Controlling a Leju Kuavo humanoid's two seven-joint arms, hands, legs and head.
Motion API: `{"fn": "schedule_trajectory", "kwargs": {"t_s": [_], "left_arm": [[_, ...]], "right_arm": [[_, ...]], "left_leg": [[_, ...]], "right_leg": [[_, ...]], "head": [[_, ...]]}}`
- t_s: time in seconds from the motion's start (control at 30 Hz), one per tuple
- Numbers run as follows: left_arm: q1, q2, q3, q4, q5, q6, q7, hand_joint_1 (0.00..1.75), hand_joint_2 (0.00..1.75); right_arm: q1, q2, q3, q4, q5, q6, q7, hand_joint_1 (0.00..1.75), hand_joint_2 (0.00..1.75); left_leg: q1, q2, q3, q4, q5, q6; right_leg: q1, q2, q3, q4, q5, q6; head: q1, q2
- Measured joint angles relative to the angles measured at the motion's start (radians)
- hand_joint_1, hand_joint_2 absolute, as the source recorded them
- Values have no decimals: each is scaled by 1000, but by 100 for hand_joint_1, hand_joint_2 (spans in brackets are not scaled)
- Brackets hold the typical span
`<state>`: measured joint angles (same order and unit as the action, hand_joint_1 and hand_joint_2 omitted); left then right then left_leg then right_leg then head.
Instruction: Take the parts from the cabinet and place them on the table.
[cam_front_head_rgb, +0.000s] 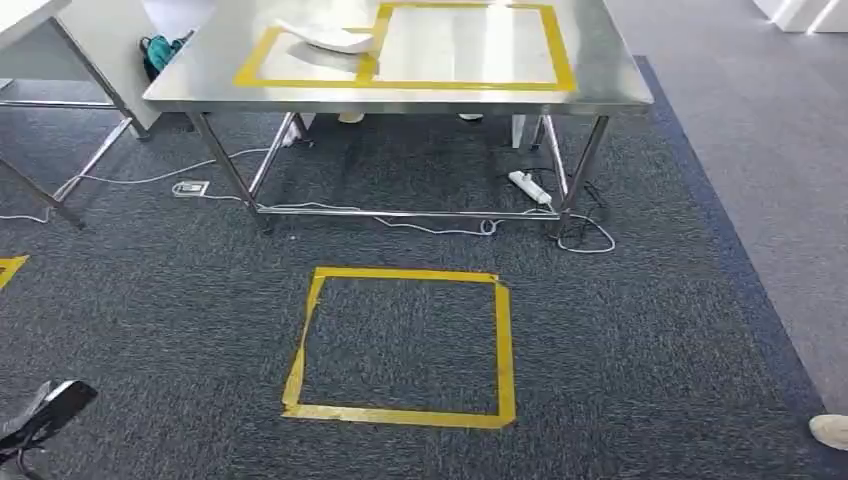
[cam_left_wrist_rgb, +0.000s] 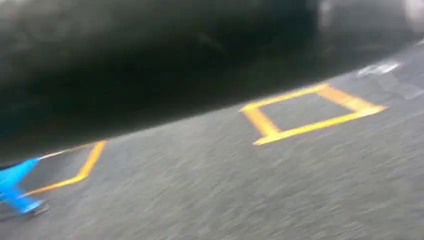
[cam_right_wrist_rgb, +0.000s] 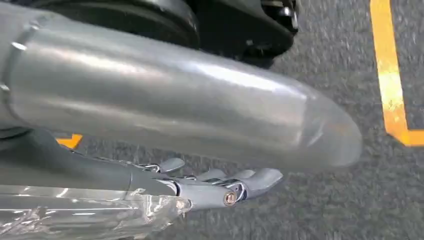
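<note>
No text, label, brand or number can be read anywhere (the floor tape is plain yellow).

Steel table (cam_front_head_rgb: 200, 75): one, plus the corner of a second table (cam_front_head_rgb: 25, 15) at far left. White part (cam_front_head_rgb: 325, 37) on the tabletop: one. Taped yellow outlines on the tabletop (cam_front_head_rgb: 560, 60): two, adjoining. Floor square (cam_front_head_rgb: 405, 345): one complete; another's corner (cam_front_head_rgb: 10, 265) possibly. Power strip (cam_front_head_rgb: 530, 186): one.

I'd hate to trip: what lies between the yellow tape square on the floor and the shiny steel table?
Head view: bare dark grey carpet between yellow tape square and steel table; white cables trail under the table.
</note>
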<state>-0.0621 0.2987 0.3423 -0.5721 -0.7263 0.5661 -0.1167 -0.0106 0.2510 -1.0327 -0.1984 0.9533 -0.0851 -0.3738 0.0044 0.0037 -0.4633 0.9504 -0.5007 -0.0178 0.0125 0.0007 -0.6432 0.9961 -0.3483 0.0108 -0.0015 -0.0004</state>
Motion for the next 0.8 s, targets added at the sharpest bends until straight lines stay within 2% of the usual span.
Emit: {"fn": "schedule_trajectory", "kwargs": {"t_s": [0.03, 0.07, 0.1, 0.17, 0.2, 0.23, 0.27, 0.3, 0.33, 0.37, 0.4, 0.43, 0.47, 0.5, 0.53, 0.57, 0.63, 0.7, 0.8], "left_arm": [[11, -4, 21, 22, -4, -1, 0, 0, 0], [13, -8, 39, 42, -6, 0, -1, 0, 0], [16, -14, 58, 67, -6, 3, -7, 0, 0], [31, -20, 93, 105, -6, 3, -19, 0, 0], [35, -23, 109, 122, -8, 3, -22, 0, 0], [38, -26, 121, 135, -14, 3, -22, 0, 0], [42, -30, 135, 145, -23, 3, -22, 0, 0], [46, -33, 147, 153, -30, 2, -22, 0, 0], [48, -35, 158, 159, -39, 2, -22, 0, 0], [49, -37, 169, 165, -46, 2, -22, 0, 0], [51, -37, 180, 167, -51, 1, -22, 0, 0], [51, -38, 189, 169, -58, 0, -22, 0, 0], [51, -39, 199, 172, -61, -1, -20, 0, 0], [52, -40, 206, 174, -66, -2, -18, 0, 0], [54, -40, 216, 177, -71, -4, -17, 0, 0], [57, -41, 224, 180, -75, -4, -17, 0, 0], [60, -43, 235, 185, -81, -4, -17, 0, 0], [63, -47, 251, 190, -95, -8, -17, 0, 0], [68, -53, 277, 195, -120, -14, -16, 0, 0]], "right_arm": [[5, 1, 0, -4, 3, 3, 2, 0, 0], [11, 1, 0, -6, 6, 6, 5, 0, 0], [14, 1, 0, -6, 7, 9, 6, 0, 0], [12, 1, 0, -6, 7, 10, 9, 0, 0], [12, 1, -1, -6, 6, 10, 9, 0, 0], [12, 1, -1, -6, 5, 9, 10, 0, 0], [13, 1, -2, -6, 3, 8, 11, 0, 0], [12, 1, -3, -6, 1, 8, 11, 0, 0], [11, 1, -3, -6, 0, 8, 11, 0, 0], [8, 0, -4, -6, -1, 6, 11, 0, 0], [3, 0, -6, -6, -2, 6, 11, 0, 0], [1, 0, -8, -6, -3, 7, 11, 0, 0], [1, 0, -10, -6, -6, 7, 11, 0, 0], [1, 0, -11, -6, -10, 9, 12, 0, 0], [1, 0, -15, -6, -12, 9, 12, 0, 0], [0, 0, -18, -6, -13, 10, 13, 0, 0], [0, 0, -21, -6, -15, 10, 13, 0, 0], [-3, 0, -26, -6, -17, 6, 16, 0, 0], [-3, 0, -28, -6, -9, -12, 23, 0, 0]], "left_leg": [[4, 2, -2, -4, 12, 10], [6, 6, -7, -4, 19, 17], [7, 5, -13, -4, 26, 26], [6, 5, -32, -3, 40, 26], [6, 5, -42, -3, 47, 26], [6, 5, -50, -2, 53, 25], [6, 4, -56, -1, 59, 23], [7, 2, -61, -1, 64, 20], [8, 1, -64, 0, 66, 17], [8, 1, -65, 2, 70, 12], [3, 1, -69, 4, 72, 6], [3, 1, -73, 7, 73, 3], [2, 1, -77, 9, 69, 22], [2, 1, -79, 8, 75, 39], [2, 1, -80, 7, 78, 43], [3, 1, -80, 4, 80, 40], [5, 1, -81, -3, 93, 17], [7, 0, -85, -7, 97, 4], [6, 0, -91, -5, 94, 10]], "right_leg": [[1, 1, -2, 1, 5, 6], [-3, 1, -17, 16, -17, 14], [-4, 2, -34, 72, -69, 22], [-6, 1, -94, 239, -164, 32], [-7, 1, -112, 305, -194, 33], [-7, 1, -109, 322, -200, 34], [-7, 1, -77, 292, -186, 33], [-7, 1, -22, 216, -156, 30], [-7, 1, 40, 125, -126, 28], [-7, 1, 112, 18, -110, 24], [-3, 4, 121, -6, -126, 18], [-5, 6, 125, -10, -116, 10], [-6, 6, 122, -11, -112, 14], [-5, 6, 120, -11, -110, 11], [-3, 6, 119, -11, -109, 7], [-1, 6, 117, -11, -107, 4], [1, 5, 112, -10, -104, -1], [3, 5, 106, -8, -101, -6], [0, 5, 102, -8, -97, -3]], "head": [[-1, 0], [-2, 0], [7, 0], [9, 0], [9, 0], [8, 0], [9, 0], [9, 0], [9, 0], [9, 0], [8, 0], [6, 0], [7, 0], [5, 0], [6, 0], [5, 0], [5, 0], [6, 0], [6, 0]]}}
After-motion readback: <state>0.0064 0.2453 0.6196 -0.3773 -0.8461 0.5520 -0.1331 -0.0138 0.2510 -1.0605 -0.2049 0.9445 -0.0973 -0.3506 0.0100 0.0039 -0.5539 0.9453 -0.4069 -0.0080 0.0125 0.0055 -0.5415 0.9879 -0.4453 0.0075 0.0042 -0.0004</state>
